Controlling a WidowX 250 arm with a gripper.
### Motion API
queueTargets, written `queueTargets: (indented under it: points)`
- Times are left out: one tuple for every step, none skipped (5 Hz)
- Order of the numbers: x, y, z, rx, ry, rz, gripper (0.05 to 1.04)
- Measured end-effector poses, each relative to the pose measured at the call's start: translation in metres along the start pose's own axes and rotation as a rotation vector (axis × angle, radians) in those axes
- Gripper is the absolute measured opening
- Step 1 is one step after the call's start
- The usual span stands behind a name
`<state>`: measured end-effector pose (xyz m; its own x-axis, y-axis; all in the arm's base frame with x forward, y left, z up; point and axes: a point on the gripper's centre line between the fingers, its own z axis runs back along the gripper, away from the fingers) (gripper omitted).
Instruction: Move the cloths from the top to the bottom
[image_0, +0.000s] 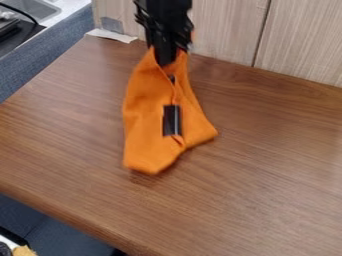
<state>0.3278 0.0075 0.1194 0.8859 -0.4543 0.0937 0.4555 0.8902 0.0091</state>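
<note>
1. Looking down at a slant, we see the black gripper (168, 58) above the far part of the brown wooden table (267, 155), left of the middle, with the arm coming in from the top edge.
2. We see its jaws closed on the upper end of the orange cloth (143, 117), which bunches up around the fingertips; the fold hides how narrow the gap between them is.
3. Below the grip, we find the cloth hanging towards the near side, narrow at the top and wider lower down, with one corner pointing right and another pointing near.
4. On its front we notice a dark rectangular patch (172, 120) with a pale upright stripe, and folds running from there up towards the gripper.
5. A soft shadow lies on the wood by the cloth's near corner; we cannot tell whether that corner touches the table.
6. Behind the table we have a pale wood-grain wall (224, 30) with a dark seam, and at the far left corner a whitish strip (110, 35) beside a small grey piece (112, 25).
7. To the left we see a blue-grey fabric panel (57, 52), and past it part of a sink (33, 9).
</note>
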Motion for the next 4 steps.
queueTargets:
  points:
    - [-0.012,-0.027,-0.017,-0.019,0.034,-0.131,0.059]
    - [-0.025,-0.038,-0.039,-0.045,0.044,-0.203,0.059]
    - [-0.035,-0.051,-0.057,-0.043,0.057,-0.318,0.059]
    - [-0.042,-0.055,-0.07,-0.037,0.06,-0.356,0.059]
